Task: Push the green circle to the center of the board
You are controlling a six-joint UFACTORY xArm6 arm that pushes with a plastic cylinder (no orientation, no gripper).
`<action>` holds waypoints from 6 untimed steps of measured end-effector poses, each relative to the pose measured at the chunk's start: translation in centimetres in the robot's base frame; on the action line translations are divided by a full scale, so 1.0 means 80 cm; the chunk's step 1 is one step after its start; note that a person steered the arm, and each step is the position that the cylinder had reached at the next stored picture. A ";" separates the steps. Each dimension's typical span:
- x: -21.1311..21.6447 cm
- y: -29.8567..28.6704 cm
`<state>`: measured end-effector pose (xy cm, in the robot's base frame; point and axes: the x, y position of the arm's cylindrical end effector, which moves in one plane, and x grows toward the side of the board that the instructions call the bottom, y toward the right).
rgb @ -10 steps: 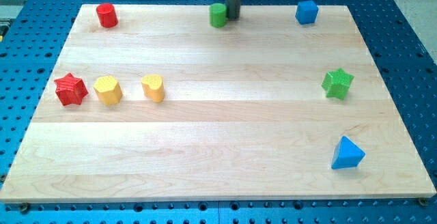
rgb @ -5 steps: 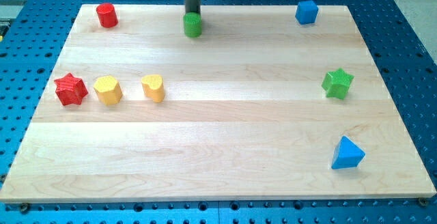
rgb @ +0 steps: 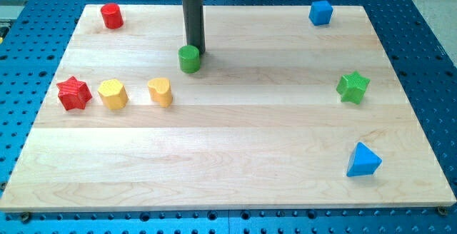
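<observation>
The green circle [rgb: 189,59] sits on the wooden board [rgb: 228,155], left of the middle and in the upper half. My tip [rgb: 195,51] is at the circle's upper right edge, touching or nearly touching it. The dark rod rises straight toward the view's top.
A red cylinder [rgb: 111,16] is at the top left and a blue cube [rgb: 320,12] at the top right. A red star [rgb: 73,93], a yellow hexagon [rgb: 113,93] and a yellow heart [rgb: 161,91] line the left side. A green star [rgb: 353,87] and a blue triangle [rgb: 363,160] are on the right.
My tip moved left along the top edge, then down the view. The green circle went left and down from the top edge toward the board's middle.
</observation>
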<state>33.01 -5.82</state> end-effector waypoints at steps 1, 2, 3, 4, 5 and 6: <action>-0.027 -0.027; 0.020 -0.044; 0.032 0.032; 0.013 0.047; 0.037 0.064; 0.089 0.050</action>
<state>40.16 -1.84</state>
